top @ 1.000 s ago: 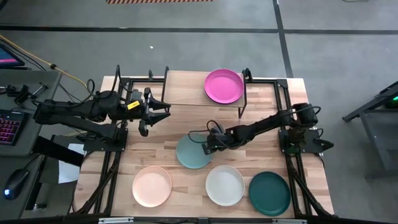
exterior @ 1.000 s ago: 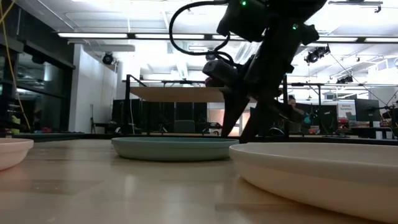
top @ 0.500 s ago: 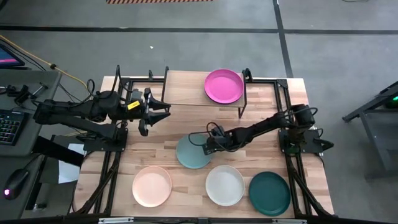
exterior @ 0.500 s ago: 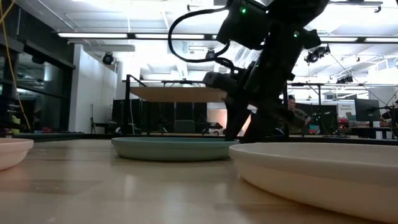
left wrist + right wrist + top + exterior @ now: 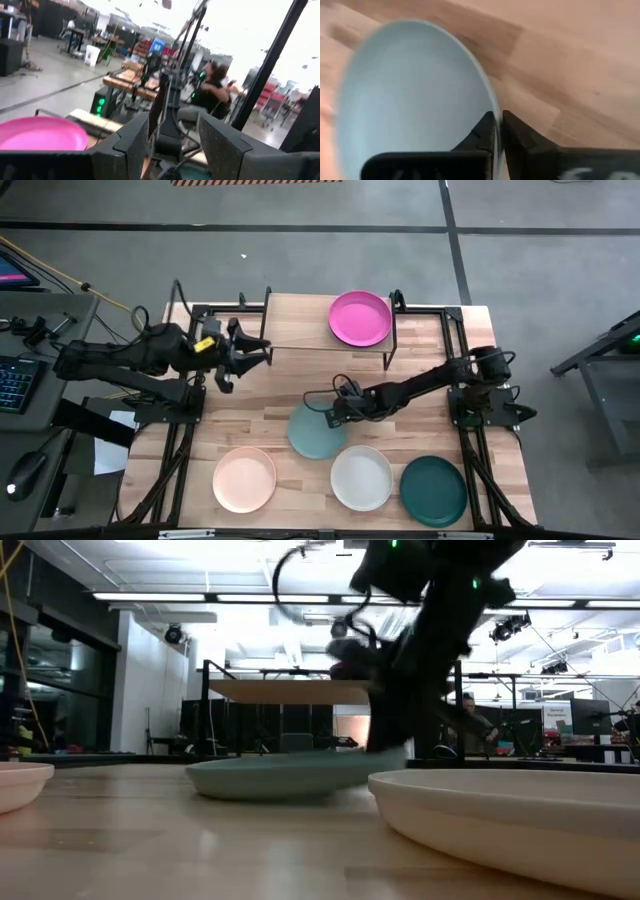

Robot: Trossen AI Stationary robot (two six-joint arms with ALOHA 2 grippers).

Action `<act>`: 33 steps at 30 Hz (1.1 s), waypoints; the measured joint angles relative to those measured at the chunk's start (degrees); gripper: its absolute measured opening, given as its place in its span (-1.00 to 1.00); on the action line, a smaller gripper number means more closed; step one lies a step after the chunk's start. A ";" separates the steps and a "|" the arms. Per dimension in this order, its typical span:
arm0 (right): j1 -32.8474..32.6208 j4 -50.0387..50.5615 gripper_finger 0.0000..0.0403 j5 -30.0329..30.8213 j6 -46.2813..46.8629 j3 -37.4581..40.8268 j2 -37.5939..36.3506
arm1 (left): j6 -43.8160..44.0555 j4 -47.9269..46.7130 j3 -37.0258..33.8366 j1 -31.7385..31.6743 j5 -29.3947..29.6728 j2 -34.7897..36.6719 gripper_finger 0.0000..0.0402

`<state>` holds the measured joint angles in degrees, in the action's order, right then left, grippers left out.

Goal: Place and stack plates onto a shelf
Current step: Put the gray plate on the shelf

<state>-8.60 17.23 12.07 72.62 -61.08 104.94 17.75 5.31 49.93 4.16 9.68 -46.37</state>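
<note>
Right pincer (image 5: 333, 411) pinching the rim of the light blue-teal plate (image 5: 316, 431), tilted off the surface (image 5: 260, 405) at centre; left pincer (image 5: 250, 353) spread beside the shelf (image 5: 300, 320), which bears the magenta plate (image 5: 360, 318)

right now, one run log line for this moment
right gripper: shut on light blue plate rim, one edge raised | left gripper: open, waiting by shelf | pink plate: on shelf

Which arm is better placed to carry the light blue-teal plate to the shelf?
The right: its gripper is shut on the round light blue-teal plate's rim, one edge lifted off the table. The left gripper hangs open beside the wooden shelf, holding nothing.
</note>
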 joint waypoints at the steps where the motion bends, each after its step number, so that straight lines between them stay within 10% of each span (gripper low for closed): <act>1: 0.22 -0.13 -0.99 0.27 -1.46 0.00 -1.26 | -0.16 0.65 0.00 0.00 -0.03 0.40 -0.20; 16: 6.42 -5.44 -1.00 7.94 -15.08 0.00 -22.02 | -2.86 2.68 -0.02 0.00 1.43 4.90 -0.20; 21: 11.43 -14.53 -1.00 10.36 -16.15 -0.45 -19.80 | -2.90 2.59 -0.02 0.00 1.43 4.59 -0.20; 33: 23.20 1.89 -1.00 14.53 -24.62 -25.34 -3.09 | -2.87 2.72 -0.02 0.00 1.61 4.54 -0.20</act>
<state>14.60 19.12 26.60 48.00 -86.42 101.85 14.87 8.03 49.91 4.16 11.29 -41.82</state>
